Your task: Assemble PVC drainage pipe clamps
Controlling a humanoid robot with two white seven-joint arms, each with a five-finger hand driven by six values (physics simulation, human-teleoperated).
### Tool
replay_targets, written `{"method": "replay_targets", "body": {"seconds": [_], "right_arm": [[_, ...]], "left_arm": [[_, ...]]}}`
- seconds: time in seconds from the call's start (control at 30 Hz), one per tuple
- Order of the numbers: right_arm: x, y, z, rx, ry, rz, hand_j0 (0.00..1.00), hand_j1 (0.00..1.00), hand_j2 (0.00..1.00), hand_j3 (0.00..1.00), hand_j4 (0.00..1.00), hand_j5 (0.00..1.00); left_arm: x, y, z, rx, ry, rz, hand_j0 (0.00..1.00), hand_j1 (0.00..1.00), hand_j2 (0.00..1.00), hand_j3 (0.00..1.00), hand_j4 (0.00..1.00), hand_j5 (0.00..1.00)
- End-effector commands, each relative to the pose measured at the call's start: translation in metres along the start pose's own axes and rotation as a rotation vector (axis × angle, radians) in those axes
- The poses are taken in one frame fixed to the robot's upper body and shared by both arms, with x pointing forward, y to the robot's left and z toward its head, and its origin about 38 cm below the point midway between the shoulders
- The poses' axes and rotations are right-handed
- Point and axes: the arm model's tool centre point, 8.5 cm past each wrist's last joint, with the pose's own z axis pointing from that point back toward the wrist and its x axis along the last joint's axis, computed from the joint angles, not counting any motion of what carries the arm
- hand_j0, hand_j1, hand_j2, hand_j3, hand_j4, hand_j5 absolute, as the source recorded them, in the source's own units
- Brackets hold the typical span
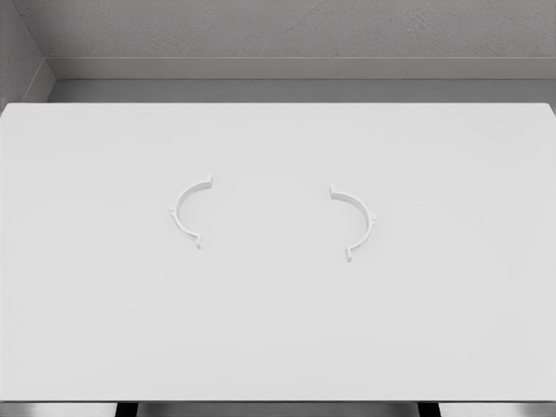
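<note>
We look down from the robot's head onto a wide white table [278,330] that fills most of the view. Beyond its far edge, at twelve o'clock, runs a pale ledge [295,69] below a grey textured wall [287,26].

Two white half-ring pipe clamp pieces lie flat on the tabletop, well apart, with bare table between them. From the table's centre, the left clamp half [181,213] lies at about ten o'clock. It curves like an opening bracket, its hollow side facing three o'clock, with a small tab at each end. The right clamp half [365,221] lies at about three o'clock. It curves like a closing bracket, its hollow side facing nine o'clock, so the two open sides face each other. It also has small tabs at its ends and one on its outer curve.

Neither of our arms nor hands appears in the view, so we cannot tell how open the fingers are or whether they hold anything.
</note>
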Motion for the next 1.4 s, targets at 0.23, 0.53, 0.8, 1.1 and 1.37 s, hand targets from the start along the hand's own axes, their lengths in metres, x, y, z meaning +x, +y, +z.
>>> {"method": "replay_targets", "body": {"seconds": [0.23,0.53,0.8,1.1,1.37], "right_arm": [[0.005,-0.004,0.000,-0.008,-0.006,0.053,1.00,1.00,1.00,1.00,1.00,1.00],[-0.005,0.002,0.000,-0.023,0.007,-0.158,1.00,1.00,1.00,1.00,1.00,1.00],[-0.029,0.009,0.002,-0.007,0.038,-0.207,1.00,1.00,1.00,1.00,1.00,1.00],[0.028,0.009,-0.003,0.130,-0.098,-0.154,1.00,1.00,1.00,1.00,1.00,1.00],[0.034,0.008,-0.003,0.126,-0.114,-0.151,1.00,1.00,1.00,1.00,1.00,1.00]], "left_arm": [[0.000,0.000,0.000,0.001,0.000,0.001,1.00,1.00,1.00,1.00,1.00,1.00],[0.000,0.000,0.000,-0.001,0.000,0.001,1.00,1.00,1.00,1.00,1.00,1.00],[0.000,0.000,0.000,0.001,0.000,0.001,1.00,1.00,1.00,1.00,1.00,1.00],[0.000,0.000,0.000,-0.001,-0.001,0.000,1.00,1.00,1.00,1.00,1.00,1.00],[0.001,0.000,0.000,0.000,-0.001,0.000,1.00,1.00,1.00,1.00,1.00,1.00]]}}
